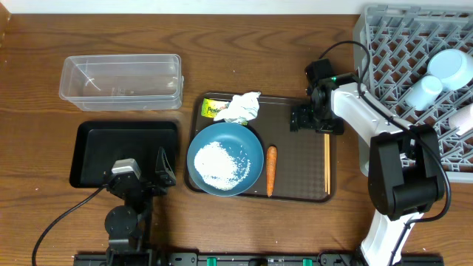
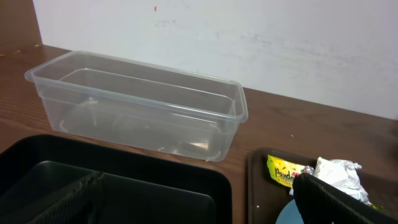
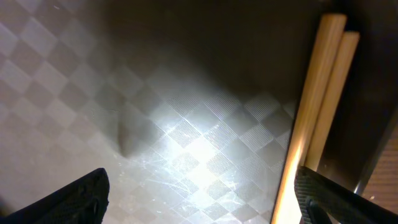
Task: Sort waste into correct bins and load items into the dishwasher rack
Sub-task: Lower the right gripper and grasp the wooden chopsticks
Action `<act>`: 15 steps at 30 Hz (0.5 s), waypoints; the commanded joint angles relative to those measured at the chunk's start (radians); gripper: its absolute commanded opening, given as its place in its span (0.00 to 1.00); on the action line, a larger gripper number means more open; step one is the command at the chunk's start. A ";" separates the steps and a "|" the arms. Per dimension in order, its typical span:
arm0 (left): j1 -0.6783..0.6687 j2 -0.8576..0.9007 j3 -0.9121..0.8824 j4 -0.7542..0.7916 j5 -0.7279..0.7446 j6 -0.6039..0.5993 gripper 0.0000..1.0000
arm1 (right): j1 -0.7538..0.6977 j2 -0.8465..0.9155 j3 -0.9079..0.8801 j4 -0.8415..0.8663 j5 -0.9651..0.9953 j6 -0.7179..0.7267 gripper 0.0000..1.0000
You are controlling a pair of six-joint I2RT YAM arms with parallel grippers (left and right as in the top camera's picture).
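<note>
— Brown wooden table (image 1: 29, 89), white wall behind. What lies where?

— Middle of the table, a brown serving tray (image 1: 299, 159). On it sits the dark-blue plate (image 1: 255, 151) with a heap of white rice (image 1: 220, 162). The carrot (image 1: 271, 170) lies just beside the plate, and the chopsticks (image 1: 327, 164) lie together along the tray's far side. At the tray's back edge the crumpled napkin (image 1: 244, 106) touches the yellow-green wrapper (image 1: 213, 109).

— And the bins?

— Clear tub (image 1: 120, 58) at the back with the black tray (image 1: 92, 151) in front of it, both off to one side. The grey dishwasher rack (image 1: 399, 66) stands in the opposite corner, with the light-blue bowl (image 1: 452, 66) and white cup (image 1: 425, 92) already inside.

— The claws?

— Left gripper (image 1: 140, 174) hovers over the black tray, spread wide, nothing in it. Right gripper (image 1: 314, 122) is low over the serving tray by the chopsticks' back end, jaws wide too. From its own camera the sticks run between the fingers (image 3: 336, 199), close to one, not pinched.
</note>
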 commanded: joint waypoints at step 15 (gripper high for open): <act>-0.002 -0.006 -0.030 -0.019 -0.019 0.006 0.98 | 0.003 0.023 0.020 -0.012 0.028 -0.026 0.97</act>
